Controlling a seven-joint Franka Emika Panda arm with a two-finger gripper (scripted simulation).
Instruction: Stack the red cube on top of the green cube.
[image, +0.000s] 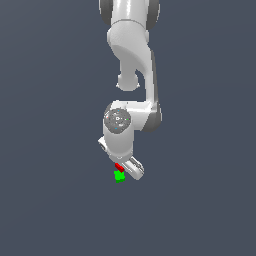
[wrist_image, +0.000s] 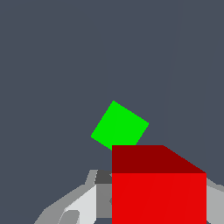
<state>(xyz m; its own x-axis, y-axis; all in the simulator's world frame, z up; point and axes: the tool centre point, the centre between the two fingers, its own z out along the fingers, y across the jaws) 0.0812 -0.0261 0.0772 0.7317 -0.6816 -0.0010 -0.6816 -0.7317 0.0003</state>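
Near the middle of the surface, my gripper (image: 121, 169) holds the red cube (wrist_image: 158, 188) short of the green cube (wrist_image: 119, 126), so moving across, lowering and release remain.

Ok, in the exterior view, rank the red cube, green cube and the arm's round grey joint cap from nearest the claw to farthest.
1. Red cube: at the claw.
2. Green cube: just below the red one.
3. Grey joint cap: well above, up the arm.
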